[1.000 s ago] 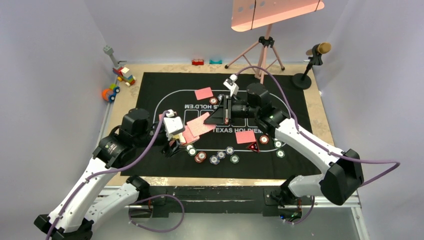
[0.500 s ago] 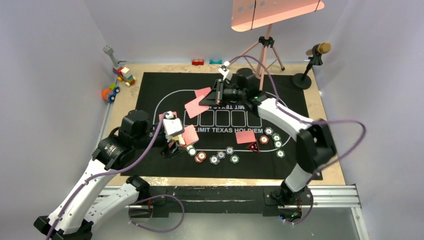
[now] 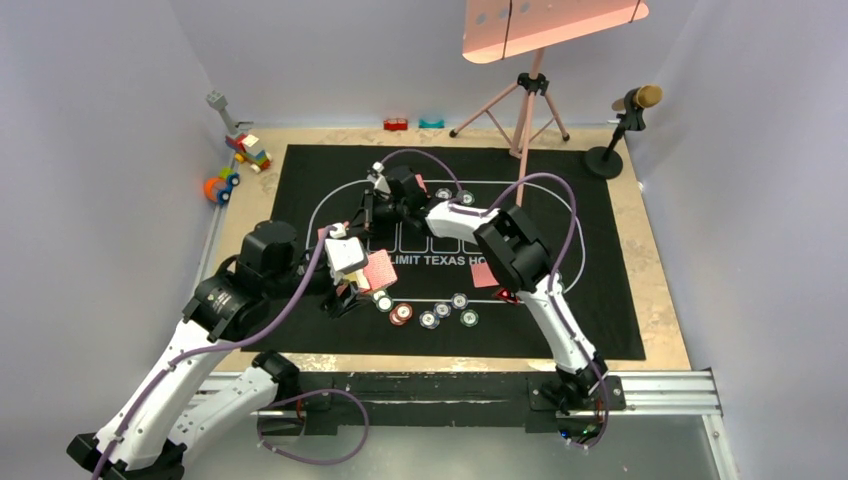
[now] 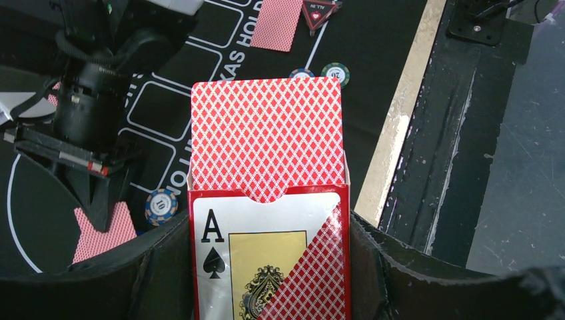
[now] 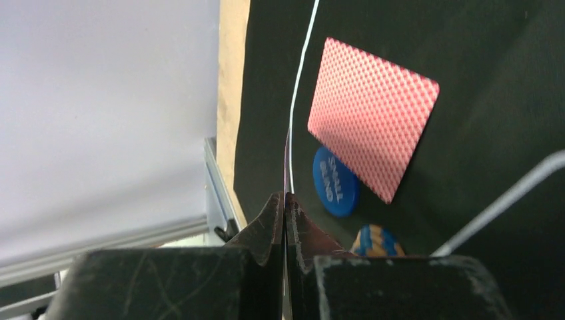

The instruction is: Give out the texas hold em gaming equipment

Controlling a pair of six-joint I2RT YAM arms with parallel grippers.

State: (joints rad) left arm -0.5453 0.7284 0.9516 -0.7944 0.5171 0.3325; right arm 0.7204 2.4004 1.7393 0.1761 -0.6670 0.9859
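Playing card [image 5: 286,175] pinched edge-on in right hand [image 5: 285,200], card box [image 4: 320,267] clamped in left hand [image 4: 268,233]

Right side: a red card on the mat there, and my right arm rises through.
Middle: my right arm [image 3: 515,250] lies across it with the elbow raised, walling off near left from far right.
Far left: right gripper [image 5: 285,203], pinched on a card [image 5: 286,167], sits low.
Near left: left gripper [image 4: 266,247] with the box [image 4: 313,280], just beside the chips [image 3: 430,318].
Far edge: tripod [image 3: 528,100] and mic [image 3: 630,110].
Left edge: blocks [image 3: 248,150].
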